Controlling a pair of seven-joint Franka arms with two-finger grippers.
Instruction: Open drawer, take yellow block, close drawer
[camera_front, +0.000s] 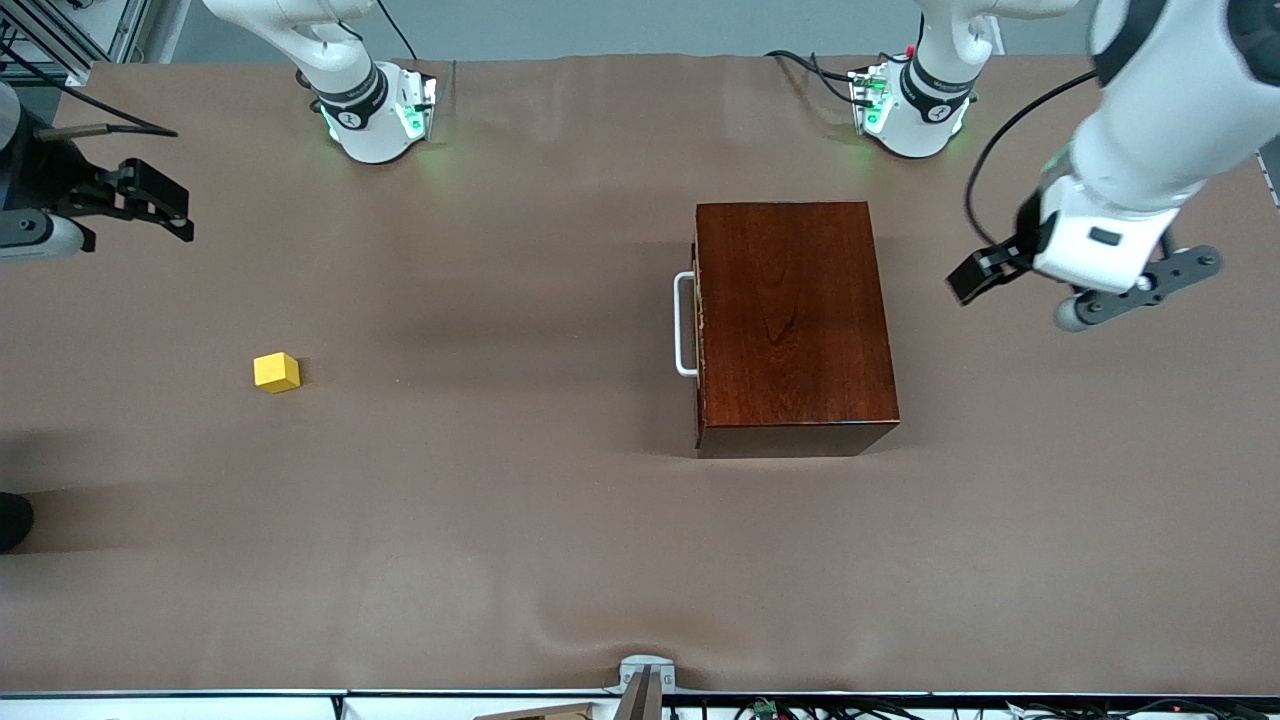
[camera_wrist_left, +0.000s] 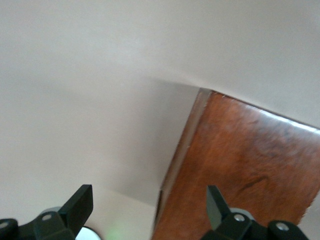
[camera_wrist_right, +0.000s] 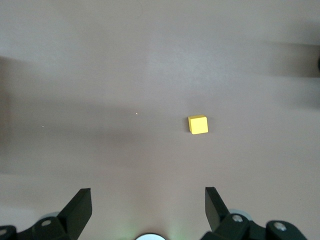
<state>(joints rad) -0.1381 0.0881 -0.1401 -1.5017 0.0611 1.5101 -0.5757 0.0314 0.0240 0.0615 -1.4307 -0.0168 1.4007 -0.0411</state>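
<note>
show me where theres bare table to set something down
Bare: the wide stretch between the yellow block and the drawer handle, and the strip nearest the front camera. Tighter: beside the box under the left claw; right claw hovers at its end.

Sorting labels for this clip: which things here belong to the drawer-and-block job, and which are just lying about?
Job:
- drawer, shut, white handle
- yellow block, on the table toward the right arm's end
- left hand, open, beside the wooden box
- right hand, open, over the table's edge

Lying about:
- nothing loose; only the brown table cover
</note>
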